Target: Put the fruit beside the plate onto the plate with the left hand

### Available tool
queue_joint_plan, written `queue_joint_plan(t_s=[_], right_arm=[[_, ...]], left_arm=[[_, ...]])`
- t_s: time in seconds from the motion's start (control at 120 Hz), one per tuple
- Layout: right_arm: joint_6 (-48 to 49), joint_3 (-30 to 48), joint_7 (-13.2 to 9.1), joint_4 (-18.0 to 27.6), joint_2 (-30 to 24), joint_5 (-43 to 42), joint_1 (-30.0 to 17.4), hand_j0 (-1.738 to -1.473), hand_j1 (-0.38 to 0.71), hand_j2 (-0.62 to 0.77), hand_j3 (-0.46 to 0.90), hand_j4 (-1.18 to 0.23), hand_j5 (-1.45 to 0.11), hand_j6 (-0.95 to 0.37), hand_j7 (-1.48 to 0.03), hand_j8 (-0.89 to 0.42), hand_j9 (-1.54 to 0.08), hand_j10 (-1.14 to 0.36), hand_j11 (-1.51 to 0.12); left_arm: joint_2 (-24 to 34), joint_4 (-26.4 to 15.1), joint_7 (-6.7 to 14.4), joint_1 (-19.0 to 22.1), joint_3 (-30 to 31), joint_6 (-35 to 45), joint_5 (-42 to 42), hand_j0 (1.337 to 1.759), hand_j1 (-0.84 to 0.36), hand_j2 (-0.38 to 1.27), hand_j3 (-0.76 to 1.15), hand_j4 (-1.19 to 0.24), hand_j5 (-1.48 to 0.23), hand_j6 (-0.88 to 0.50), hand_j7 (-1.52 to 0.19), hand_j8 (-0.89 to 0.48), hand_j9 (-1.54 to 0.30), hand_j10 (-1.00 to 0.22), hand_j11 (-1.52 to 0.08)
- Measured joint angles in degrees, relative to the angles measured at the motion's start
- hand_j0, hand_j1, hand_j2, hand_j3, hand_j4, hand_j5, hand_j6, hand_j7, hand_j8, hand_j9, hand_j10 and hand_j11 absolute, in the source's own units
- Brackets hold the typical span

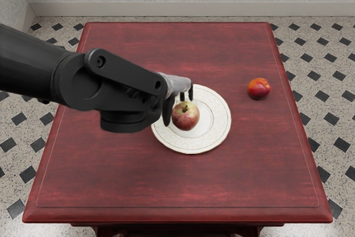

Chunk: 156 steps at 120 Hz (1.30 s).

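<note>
Apple [185,115]: held in left hand, just above plate [213,131].
Left hand [176,94]: holding apple.
Fingers [166,114]: closed around apple, gripping it.
Peach [258,88]: lying near right edge.

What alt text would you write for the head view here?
A dark robot left hand, its arm reaching in from the left, is at an apple over a white plate near the middle of a red wooden table. A second, red-orange fruit lies on the table to the plate's right, apart from it.
</note>
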Motion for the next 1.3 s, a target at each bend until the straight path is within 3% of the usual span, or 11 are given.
queue_joint_plan(t_s=[0.175, 0.425, 0.667, 0.792, 0.892, 1.075, 1.3], right_arm=[[0.0, 0.0, 0.0, 0.0, 0.0, 0.02, 0.0, -1.658, -0.32, -0.01, 0.0, -0.03, -0.03, -0.03, -0.03, -0.03, -0.03, -0.03, -0.03], [0.0, 0.0, 0.0, 0.0, 0.0, 0.0, 0.0, -1.658, -0.32, -0.01, 0.0, -0.03, -0.03, -0.03, -0.03, -0.03, -0.03, -0.03, -0.03], [0.0, 0.0, 0.0, 0.0, 0.0, 0.01, 0.0, -1.658, -0.32, -0.01, 0.0, -0.03, -0.03, -0.03, -0.03, -0.03, -0.03, -0.03, -0.03], [0.0, 0.0, 0.0, 0.0, 0.0, 0.0, 0.0, -1.658, -0.32, -0.01, 0.0, -0.03, -0.03, -0.03, -0.03, -0.03, -0.03, -0.03, -0.03], [0.0, 0.0, 0.0, 0.0, 0.0, 0.0, 0.0, -1.658, -0.32, -0.01, 0.0, -0.03, -0.03, -0.03, -0.03, -0.03, -0.03, -0.03, -0.03], [0.0, 0.0, 0.0, 0.0, 0.0, 0.0, 0.0, -1.658, -0.32, -0.01, 0.0, -0.03, -0.03, -0.03, -0.03, -0.03, -0.03, -0.03, -0.03], [0.0, 0.0, 0.0, 0.0, 0.0, 0.0, 0.0, -1.658, -0.32, -0.01, 0.0, -0.03, -0.03, -0.03, -0.03, -0.03, -0.03, -0.03, -0.03]], left_arm=[[0.0, 0.22, -0.06, -0.04, 0.0, -1.09, -0.43, 1.656, -0.04, 0.06, 0.0, -0.24, -0.45, -0.26, -0.45, -0.33, -0.45, -0.33, -0.45], [1.33, 0.9, -0.08, 0.17, -2.17, -5.23, -0.23, 1.657, 0.02, 0.05, 0.0, -0.25, -0.36, -0.25, -0.36, -0.27, -0.36, -0.27, -0.36], [22.56, 2.9, -1.73, 12.09, -11.06, -19.42, 3.92, 1.658, 0.04, 0.05, 0.0, -0.25, -0.33, -0.25, -0.33, -0.26, -0.33, -0.26, -0.33], [35.72, 5.29, -3.17, 21.89, -20.92, -32.64, 5.0, 1.658, 0.05, 0.05, 0.0, -0.25, -0.33, -0.25, -0.33, -0.25, -0.33, -0.25, -0.33], [42.74, 7.77, -4.01, 30.28, -30.68, -43.47, 5.26, 1.658, 0.05, 0.05, 0.0, -0.25, -0.33, -0.25, -0.33, -0.25, -0.33, -0.25, -0.33], [45.24, 16.47, -5.86, 41.56, -45.72, -50.49, 4.08, 1.658, 0.05, 0.05, 0.0, -0.25, -0.32, -0.25, -0.32, -0.25, -0.32, -0.25, -0.32], [46.36, 26.65, -6.72, 46.63, -52.35, -51.78, -4.01, 1.658, 0.05, 0.05, 0.0, -0.25, -0.32, -0.25, -0.32, -0.25, -0.32, -0.25, -0.32]])
